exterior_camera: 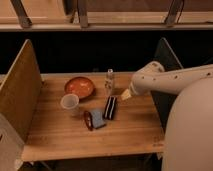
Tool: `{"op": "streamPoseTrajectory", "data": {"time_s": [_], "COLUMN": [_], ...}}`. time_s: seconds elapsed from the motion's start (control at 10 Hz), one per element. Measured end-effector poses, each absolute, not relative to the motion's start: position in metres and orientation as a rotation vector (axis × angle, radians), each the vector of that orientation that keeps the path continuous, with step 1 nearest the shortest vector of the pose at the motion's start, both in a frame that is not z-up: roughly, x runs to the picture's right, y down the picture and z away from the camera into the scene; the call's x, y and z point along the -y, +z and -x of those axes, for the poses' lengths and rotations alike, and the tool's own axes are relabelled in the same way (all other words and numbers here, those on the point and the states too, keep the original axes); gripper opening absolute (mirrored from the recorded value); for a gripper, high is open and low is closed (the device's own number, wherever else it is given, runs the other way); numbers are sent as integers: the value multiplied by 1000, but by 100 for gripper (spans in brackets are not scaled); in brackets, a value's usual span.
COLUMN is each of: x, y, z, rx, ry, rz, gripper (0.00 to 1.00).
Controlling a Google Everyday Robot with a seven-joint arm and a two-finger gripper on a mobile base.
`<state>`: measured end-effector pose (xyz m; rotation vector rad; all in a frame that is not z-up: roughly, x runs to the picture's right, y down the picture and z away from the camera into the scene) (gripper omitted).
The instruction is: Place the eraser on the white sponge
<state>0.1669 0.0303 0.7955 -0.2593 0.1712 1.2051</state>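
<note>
The eraser [109,107], a black oblong block with a pale stripe, lies on the wooden table [55,135] near its middle. The white sponge [98,118], a small pale grey-blue pad, lies just left of and in front of it, next to a dark red-brown oval thing [88,120]. My gripper [125,94] hangs on the white arm just right of and behind the eraser, close above the table. It holds nothing that I can see.
An orange bowl [79,86] sits at the back left, a white cup [70,103] in front of it, a small clear bottle [109,81] behind the eraser. A wooden side panel [20,90] stands left, a dark panel [167,55] right.
</note>
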Motion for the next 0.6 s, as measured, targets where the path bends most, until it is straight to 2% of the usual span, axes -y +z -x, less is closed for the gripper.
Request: {"op": "streamPoseTrajectory", "data": {"time_s": [0.6], "x": [-31], "y": [798], "z": [-168], "rx": [-178], "ry": [1204], "rz": [259], "gripper": [80]}}
